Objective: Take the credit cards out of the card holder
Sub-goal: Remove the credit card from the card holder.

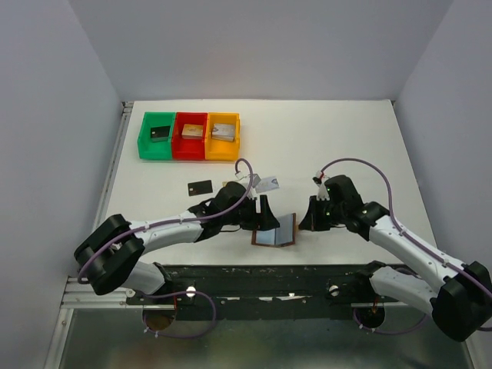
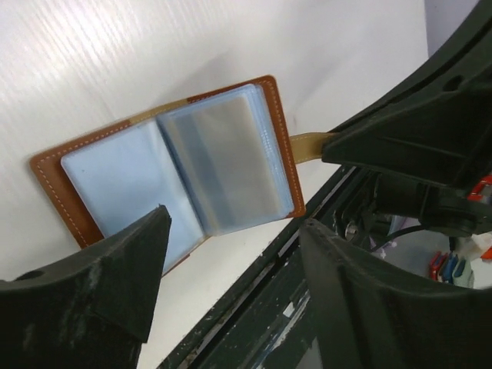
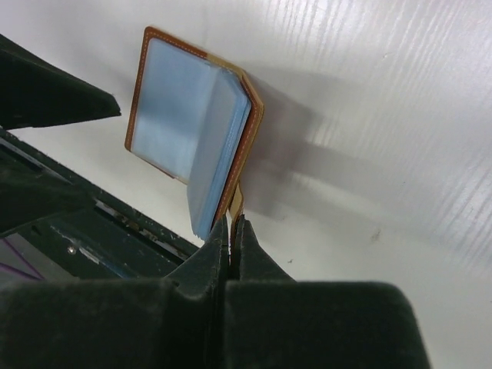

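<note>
The brown card holder (image 1: 275, 232) lies open near the table's front edge, one flap raised, showing pale blue pockets (image 2: 131, 181). A greyish card (image 2: 223, 154) shows through its right pocket. My right gripper (image 3: 232, 224) is shut on the holder's little brown tab strap (image 2: 309, 144), at the holder's right side (image 1: 302, 221). My left gripper (image 2: 234, 223) hangs open just above the holder's near edge, one finger (image 2: 142, 254) over the left pocket, touching nothing. A black credit card (image 1: 200, 187) lies flat on the table behind the left arm.
Green (image 1: 157, 135), red (image 1: 191, 135) and orange (image 1: 223, 137) bins stand in a row at the back left, each with a small piece inside. The dark rail of the table's front edge (image 2: 254, 307) runs right below the holder.
</note>
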`<state>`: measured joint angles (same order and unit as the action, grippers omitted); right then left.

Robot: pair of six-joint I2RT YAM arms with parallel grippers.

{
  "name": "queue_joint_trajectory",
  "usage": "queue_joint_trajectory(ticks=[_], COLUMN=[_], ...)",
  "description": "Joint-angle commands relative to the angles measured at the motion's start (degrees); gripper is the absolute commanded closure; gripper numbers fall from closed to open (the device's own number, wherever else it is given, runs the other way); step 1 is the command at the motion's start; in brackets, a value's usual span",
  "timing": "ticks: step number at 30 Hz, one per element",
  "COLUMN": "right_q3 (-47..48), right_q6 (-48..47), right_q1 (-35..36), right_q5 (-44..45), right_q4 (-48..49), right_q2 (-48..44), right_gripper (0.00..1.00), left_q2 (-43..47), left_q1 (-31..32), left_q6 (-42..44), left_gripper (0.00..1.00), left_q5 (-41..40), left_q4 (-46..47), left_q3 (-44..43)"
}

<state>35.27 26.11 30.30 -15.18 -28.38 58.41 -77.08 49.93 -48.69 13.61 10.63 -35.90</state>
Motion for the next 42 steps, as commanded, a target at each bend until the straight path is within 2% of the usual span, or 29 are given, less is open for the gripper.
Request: queue_joint_trajectory(ticks=[1, 3, 5, 18, 42], right_q3=[-1.9, -2.3, -2.6, -2.3, -2.1], right_q6=[0.7, 1.1, 1.1, 1.9, 2.8], right_q1=[0.3, 0.3, 0.3, 0.3, 0.3], right_q5=[-4.0, -4.3, -4.5, -6.9, -8.6], right_q4=[3.2, 3.8, 4.0, 5.7, 7.7], right_q2=[-1.1, -1.5, -2.0, -3.5, -2.2], right_gripper=[1.00, 1.00, 1.00, 1.00, 1.00], left_q2=[-4.4, -5.6, -6.3, -10.0, -13.4], left_q1=[0.1, 0.3, 0.4, 1.7, 2.5], left_q6=[0.2, 0.3, 1.0, 4.4, 6.8], left_gripper=[0.31, 0.39, 0.42, 0.35, 0.37], left_q5=[6.1, 7.4, 7.3, 5.5, 3.2], left_q4=[3.4, 4.3, 3.3, -2.9, -6.8], left_q3=[-1.3, -1.8, -2.9, -7.8, -10.6])
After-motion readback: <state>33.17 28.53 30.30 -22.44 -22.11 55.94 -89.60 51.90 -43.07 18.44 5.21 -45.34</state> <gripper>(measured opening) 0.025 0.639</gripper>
